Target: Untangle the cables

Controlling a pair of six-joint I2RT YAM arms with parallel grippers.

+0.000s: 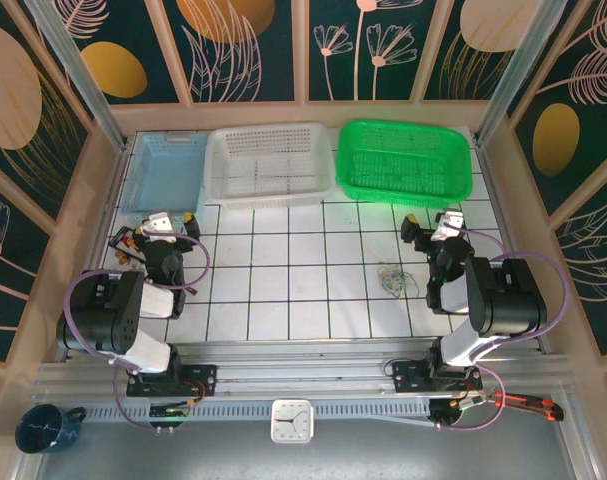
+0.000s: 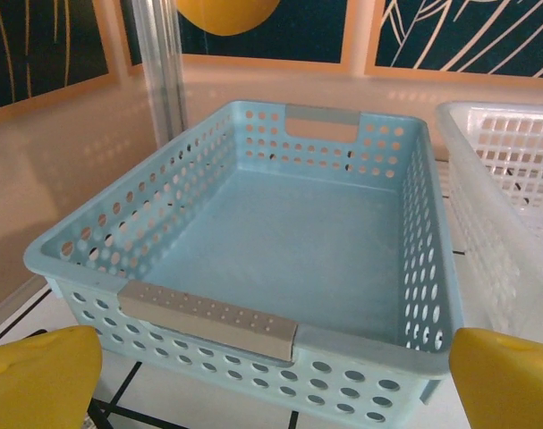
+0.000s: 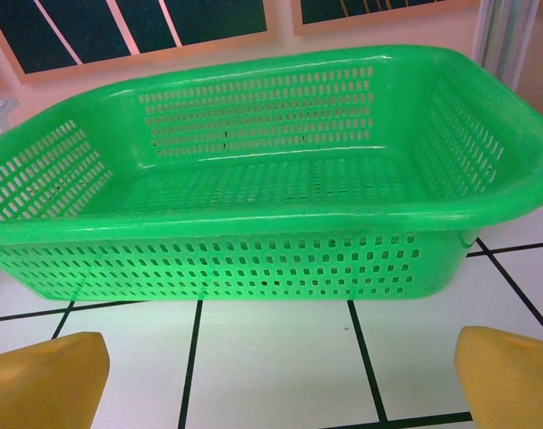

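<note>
On the tiles [image 1: 283,272], cables [image 1: 390,279] lie untouched; left gripper [image 1: 161,222] and right gripper [image 1: 431,224] gape empty, so the right must reach over.

White tiled surface [image 1: 283,270], black grid. Along far edge, left to right: blue basket [image 1: 166,170], white basket [image 1: 271,165], green basket [image 1: 405,160]. Cables [image 1: 391,279] tangled right of centre. Small black tray [image 1: 123,243] at left edge.

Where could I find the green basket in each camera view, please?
Top external: green basket, far right of the back row, beside the white basket.
Right wrist: it spans the frame, straight ahead.
Left wrist: this camera faces the blue basket.
Shared landmark: the black-lined white tiles.
</note>
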